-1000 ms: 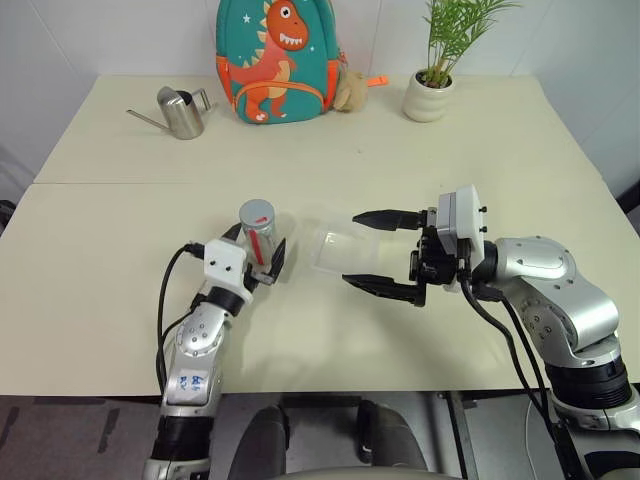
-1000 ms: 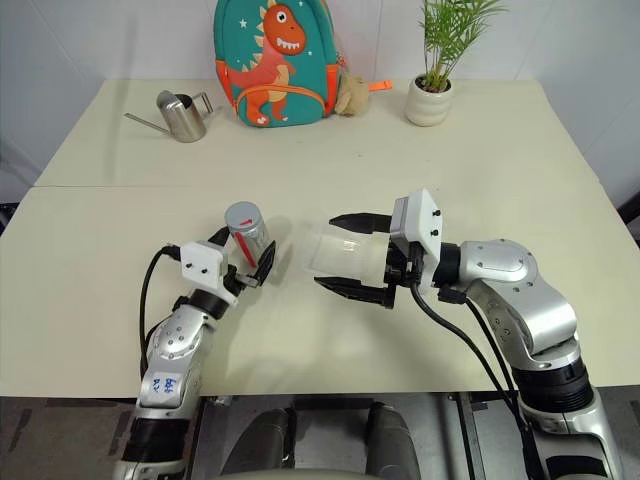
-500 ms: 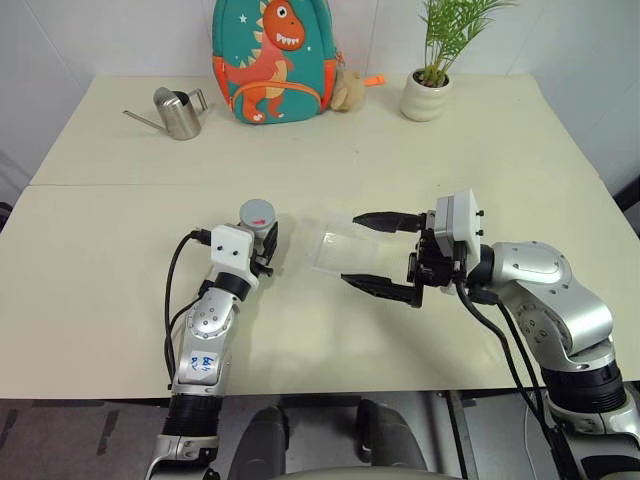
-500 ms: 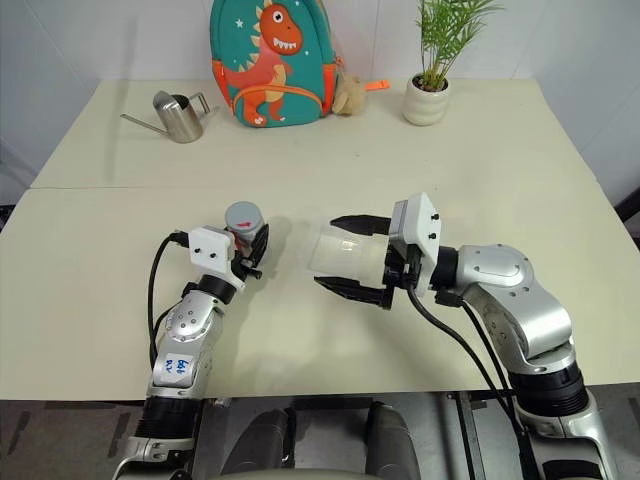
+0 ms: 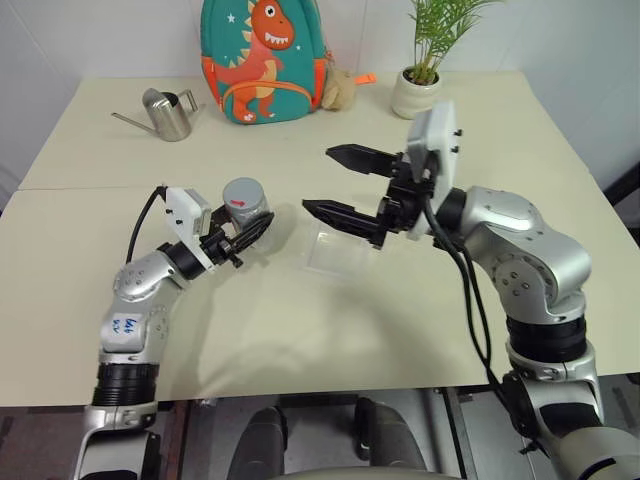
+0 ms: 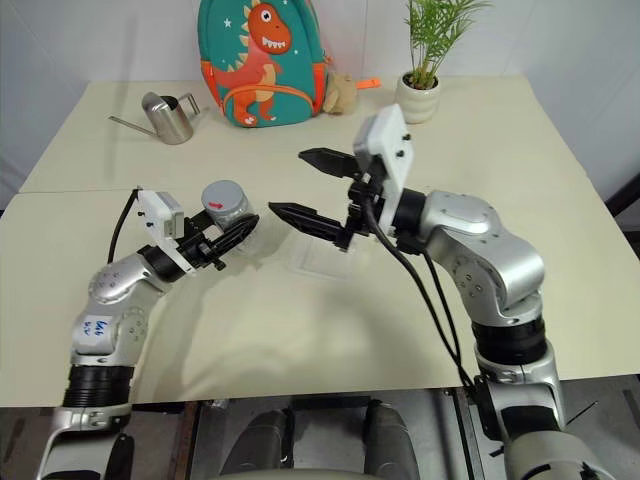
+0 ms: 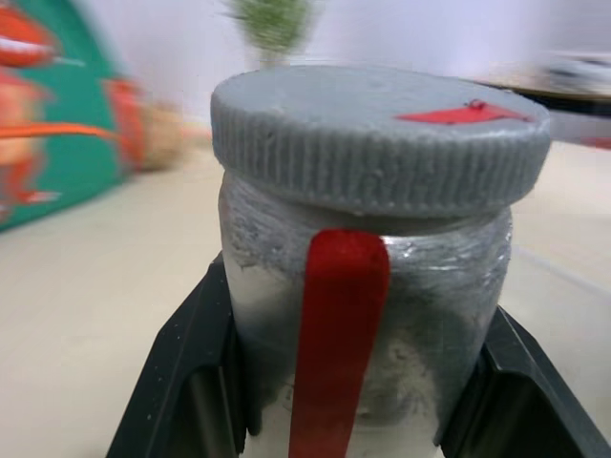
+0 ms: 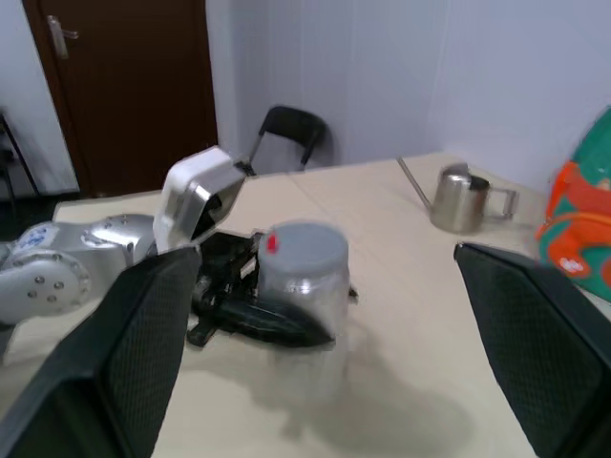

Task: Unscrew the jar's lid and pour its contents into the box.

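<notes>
Starting at the left of the head view, your left gripper has its two black fingers clamped on the jar, one on each side of the silvery body. You can see that best in the left wrist view, where the fingers hug the jar on both sides and the red stripe runs down the middle. The jar sits left of centre in the frame, upright or close to it, and looks lifted off the table. The lid is on, its red mark facing up.

Move toward the middle and you get the box, clear plastic, lying flat on the table just right of the jar and apart from it.

Right above the box is your right gripper, fingers spread wide apart with nothing between them, pointing toward the jar.

Along the top of the frame, left to right: a steel watering can, a dinosaur backpack, a potted plant.
</notes>
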`<act>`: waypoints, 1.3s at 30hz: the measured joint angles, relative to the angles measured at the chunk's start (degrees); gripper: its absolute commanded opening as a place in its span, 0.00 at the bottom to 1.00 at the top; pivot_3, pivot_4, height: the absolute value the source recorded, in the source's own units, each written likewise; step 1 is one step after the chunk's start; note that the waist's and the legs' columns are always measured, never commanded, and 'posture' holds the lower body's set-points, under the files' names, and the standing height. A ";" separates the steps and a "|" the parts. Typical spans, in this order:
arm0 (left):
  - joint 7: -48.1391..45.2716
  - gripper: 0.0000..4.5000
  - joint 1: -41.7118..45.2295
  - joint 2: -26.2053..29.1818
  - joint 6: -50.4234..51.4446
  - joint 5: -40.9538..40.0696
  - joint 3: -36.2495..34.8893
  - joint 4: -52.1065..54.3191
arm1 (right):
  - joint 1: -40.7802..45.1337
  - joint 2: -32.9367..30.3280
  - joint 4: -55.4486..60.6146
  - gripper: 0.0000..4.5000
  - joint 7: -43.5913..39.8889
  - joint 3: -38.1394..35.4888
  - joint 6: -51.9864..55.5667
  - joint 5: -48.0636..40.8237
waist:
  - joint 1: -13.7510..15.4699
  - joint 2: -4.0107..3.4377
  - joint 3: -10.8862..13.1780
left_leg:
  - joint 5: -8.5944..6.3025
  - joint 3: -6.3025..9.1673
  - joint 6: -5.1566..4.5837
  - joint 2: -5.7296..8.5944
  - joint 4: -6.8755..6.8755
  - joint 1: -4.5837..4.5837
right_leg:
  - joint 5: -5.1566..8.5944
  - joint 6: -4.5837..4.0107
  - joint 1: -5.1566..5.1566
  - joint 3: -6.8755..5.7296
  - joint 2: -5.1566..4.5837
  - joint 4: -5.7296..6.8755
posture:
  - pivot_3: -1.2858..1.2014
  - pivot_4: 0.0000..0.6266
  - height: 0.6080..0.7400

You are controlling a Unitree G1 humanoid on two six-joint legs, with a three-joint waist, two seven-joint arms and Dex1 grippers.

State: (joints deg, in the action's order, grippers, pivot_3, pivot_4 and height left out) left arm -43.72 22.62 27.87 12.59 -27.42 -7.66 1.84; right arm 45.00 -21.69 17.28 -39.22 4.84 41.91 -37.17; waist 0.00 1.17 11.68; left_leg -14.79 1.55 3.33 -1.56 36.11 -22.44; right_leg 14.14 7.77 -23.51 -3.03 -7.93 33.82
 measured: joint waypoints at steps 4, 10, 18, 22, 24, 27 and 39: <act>-2.89 0.42 0.63 -0.19 1.76 -0.76 1.38 0.27 | 2.39 3.40 -2.19 1.00 1.66 3.36 1.32 1.62 | -0.09 0.00 0.00 | -0.04 -0.02 -0.02 -0.04 0.00 -0.08 | 0.00 0.01 -0.05 0.06 0.07 -0.07 | 0.52 0.24 1.00; -4.40 0.42 1.10 -2.01 2.86 -0.78 3.94 1.98 | 3.92 6.50 -6.56 1.00 2.02 8.82 1.56 5.91 | -0.17 0.00 0.00 | -0.04 -0.03 -0.01 -0.18 0.01 -0.06 | 0.01 -0.03 -0.10 0.12 0.26 -0.01 | 0.52 0.24 1.00; -4.61 0.42 1.49 -2.92 3.25 -0.78 4.35 2.00 | 5.37 7.26 -10.67 1.00 0.80 9.83 0.55 9.24 | -0.22 0.00 0.00 | -0.04 -0.03 0.00 -0.21 0.00 -0.04 | 0.00 -0.06 -0.11 0.15 0.29 0.01 | 0.52 0.24 1.00; -4.65 0.42 1.49 -2.92 3.24 -0.78 4.33 1.99 | 5.36 7.33 -10.88 0.91 0.59 9.28 0.55 9.47 | -0.18 0.00 0.00 | -0.04 -0.04 0.00 -0.21 -0.02 -0.06 | 0.00 -0.06 -0.13 0.16 0.29 -0.02 | 0.52 0.24 1.00; -4.59 0.42 1.54 -2.94 3.23 -0.77 4.33 1.99 | 5.28 7.41 -10.74 0.79 0.09 8.97 0.55 9.38 | -0.19 0.00 0.00 | -0.04 -0.04 0.00 -0.21 -0.02 -0.07 | 0.01 -0.06 -0.13 0.16 0.29 -0.02 | 0.52 0.24 1.00; -4.76 0.42 1.75 -2.95 3.15 -0.77 4.27 1.96 | 4.51 7.78 -9.96 0.58 -0.52 8.73 0.50 8.97 | -0.19 0.00 0.00 | -0.04 -0.04 0.00 -0.21 -0.01 -0.06 | 0.01 -0.06 -0.13 0.16 0.30 -0.01 | 0.52 0.24 1.00; -23.60 0.42 6.58 1.68 5.31 -6.40 7.18 2.35 | 12.67 -2.94 -13.75 0.58 -30.60 11.01 -4.37 5.45 | -0.23 -0.12 0.10 | -0.04 -0.06 0.00 -0.23 0.04 -0.08 | 0.00 -0.06 -0.16 0.17 0.34 -0.01 | 0.52 0.24 1.00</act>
State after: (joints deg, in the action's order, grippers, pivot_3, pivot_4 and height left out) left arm -67.31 29.21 29.55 17.90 -33.82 -0.48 4.19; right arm 57.67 -24.62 3.53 -69.81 15.85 37.53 -31.72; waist -0.24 1.05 11.78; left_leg -14.83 1.50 3.33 -1.79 36.15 -22.52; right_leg 14.14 7.71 -23.67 -2.86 -7.59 33.81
